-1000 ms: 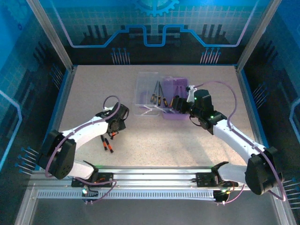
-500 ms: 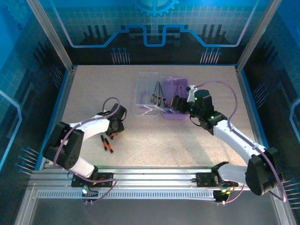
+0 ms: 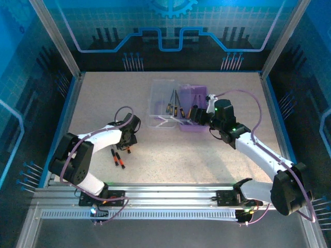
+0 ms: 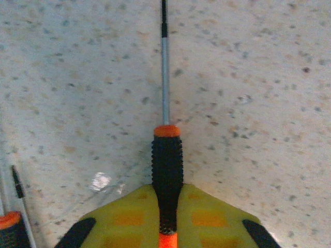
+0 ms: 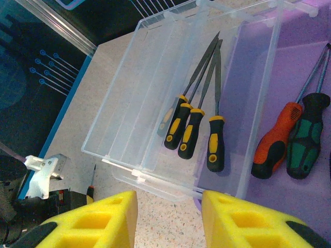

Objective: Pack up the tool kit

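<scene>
Tool kit case [image 3: 192, 106] lies open at the far middle of the counter [image 3: 170, 160], its clear lid [image 5: 155, 103] folded flat so tools can drop straight in; yellow-black tools [image 5: 194, 132] rest in that lid. Your left claw [image 4: 166, 206] is clamped tight on a black-and-orange screwdriver [image 4: 166, 160] lying on the counter, apparently ready to lift. Your right claw [image 5: 168, 206] hangs half open above the case's near edge, gripping nothing.
</scene>
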